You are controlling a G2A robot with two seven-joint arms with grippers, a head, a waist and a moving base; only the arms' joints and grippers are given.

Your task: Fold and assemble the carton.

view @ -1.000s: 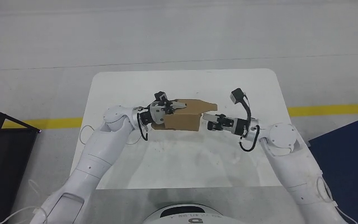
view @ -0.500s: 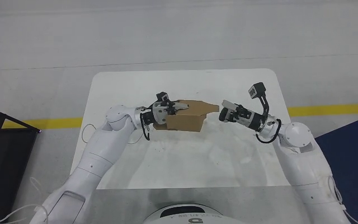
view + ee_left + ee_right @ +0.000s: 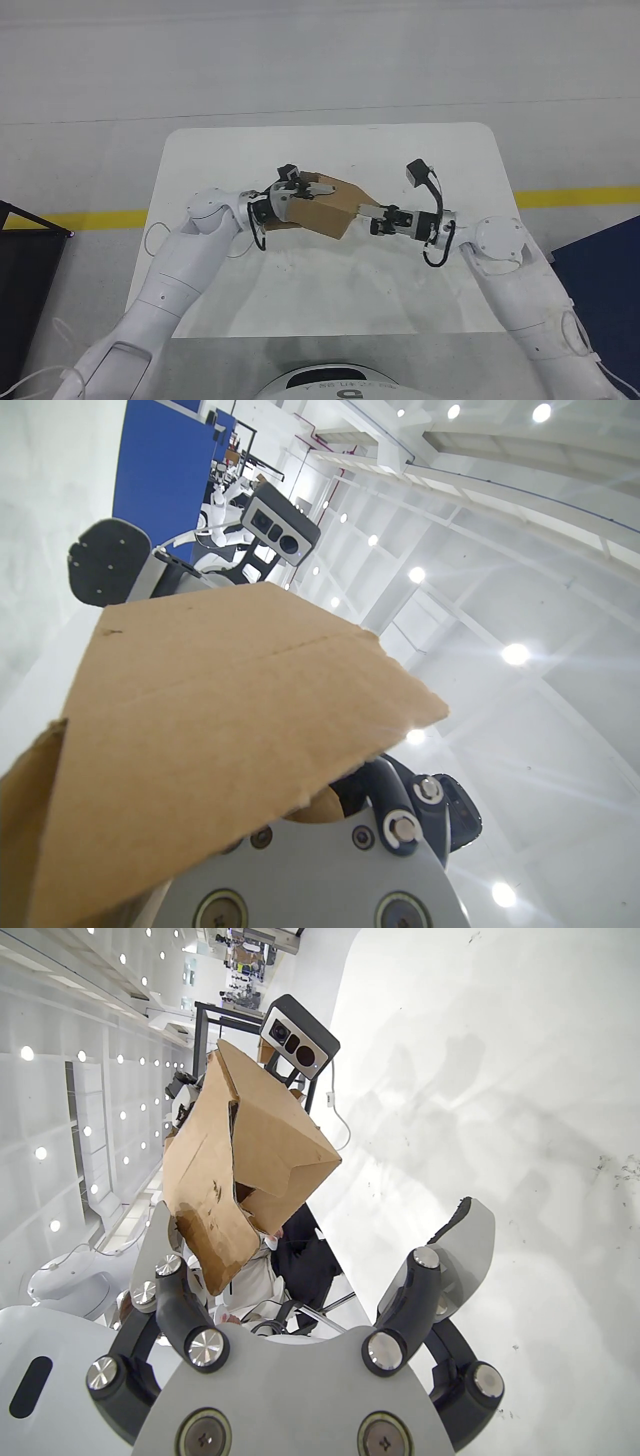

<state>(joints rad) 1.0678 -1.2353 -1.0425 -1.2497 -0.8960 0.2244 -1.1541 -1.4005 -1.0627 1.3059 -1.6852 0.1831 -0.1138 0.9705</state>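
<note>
The brown cardboard carton (image 3: 328, 206) is held above the white table (image 3: 420, 290), partly opened and tilted, with a loose flap at its right end. My left gripper (image 3: 296, 193) is shut on its left end; in the left wrist view the carton (image 3: 210, 710) covers one finger and the other finger (image 3: 450, 807) shows beside it. My right gripper (image 3: 363, 213) is at the carton's right end. In the right wrist view it (image 3: 315, 1228) stands open, and the carton's (image 3: 250, 1153) lower flap touches one finger (image 3: 160, 1238); nothing is clamped.
The table's surface around the arms is bare white, with scuff marks (image 3: 610, 1168). A yellow line (image 3: 580, 196) runs along the grey floor on both sides of the table. A black frame (image 3: 20, 250) stands off the table's left side.
My right gripper swung away to the right, then came back to the carton's right end. The carton turned, so its right end now points nearer and lower. The left grip held.
</note>
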